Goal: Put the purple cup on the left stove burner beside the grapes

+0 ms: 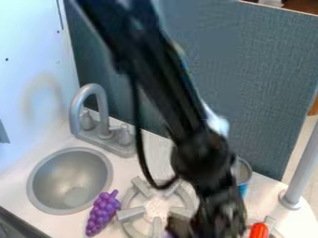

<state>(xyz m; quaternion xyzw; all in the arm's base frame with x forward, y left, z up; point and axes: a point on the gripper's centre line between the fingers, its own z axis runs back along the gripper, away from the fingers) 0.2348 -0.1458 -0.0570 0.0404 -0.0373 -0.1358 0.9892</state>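
Black gripper low over the burner, with purple toy grapes off to its left

In the camera view, the gripper [208, 227] hangs at the bottom edge, over the right-hand part of the grey stove burner [129, 214]; whether it is clenched, released or grasping anything, I cannot tell. A small purple patch [166, 234] shows just beside it, too hidden to name. Left of the gripper, beyond the burner's centre, lies the bunch of purple toy grapes [102, 213]. Farther left is the round sink [69, 181], with the grey faucet [93, 109] behind it. Right of the gripper sits a red-orange object [259, 230]. Behind it and to the right stands a can [244, 175], partly covered by the arm [168, 83]; farther right is an upright grey post [303, 167]. The arm and its looping black cable [142, 155] cross in front of the blue-grey panel [261, 69].
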